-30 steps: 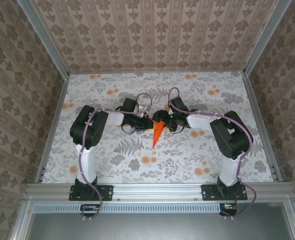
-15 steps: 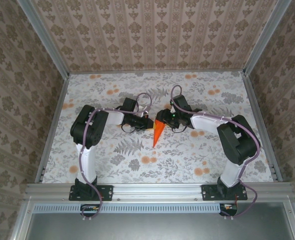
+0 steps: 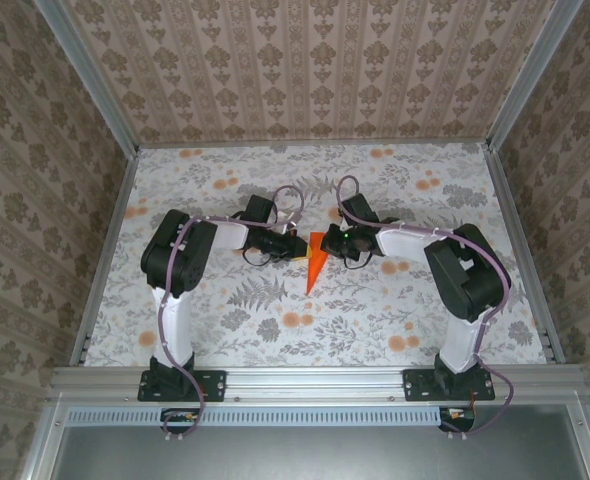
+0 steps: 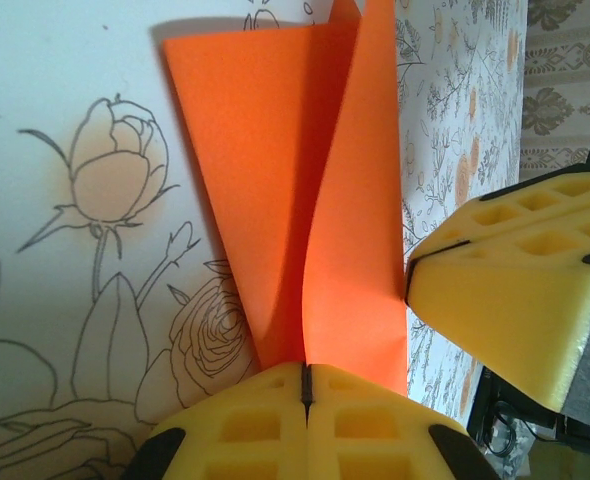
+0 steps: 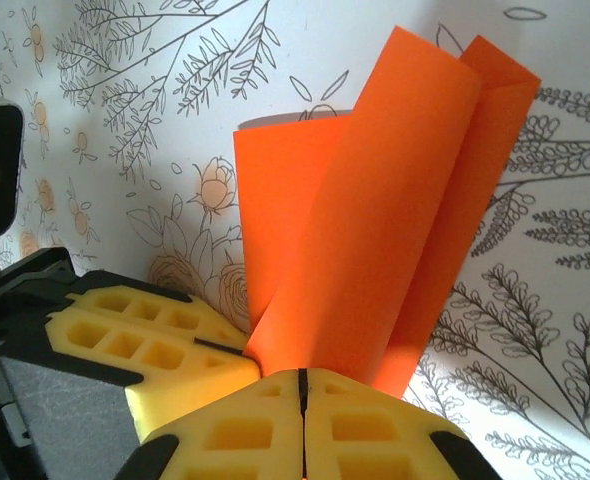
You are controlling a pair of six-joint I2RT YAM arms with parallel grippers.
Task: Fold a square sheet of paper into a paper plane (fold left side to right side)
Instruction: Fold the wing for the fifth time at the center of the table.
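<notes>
- Clamped shut on the wide end of the paper plane [image 3: 316, 262], mid-way across the surface [image 3: 225, 330]: left tool [image 4: 305, 385] on one side, right tool [image 5: 301, 385] just beside it.
- Could tear or skew the crease with uneven pulling.
- Might spring open on release; flaps bowed, not flat.

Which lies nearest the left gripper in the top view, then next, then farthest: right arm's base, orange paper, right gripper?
1. orange paper, in the left gripper
2. right gripper, across the paper
3. right arm's base, near right edge

Black-and-white arms [image 3: 172, 320], purple cables [image 3: 288, 189], yellow tool pads [image 4: 255, 430]
</notes>
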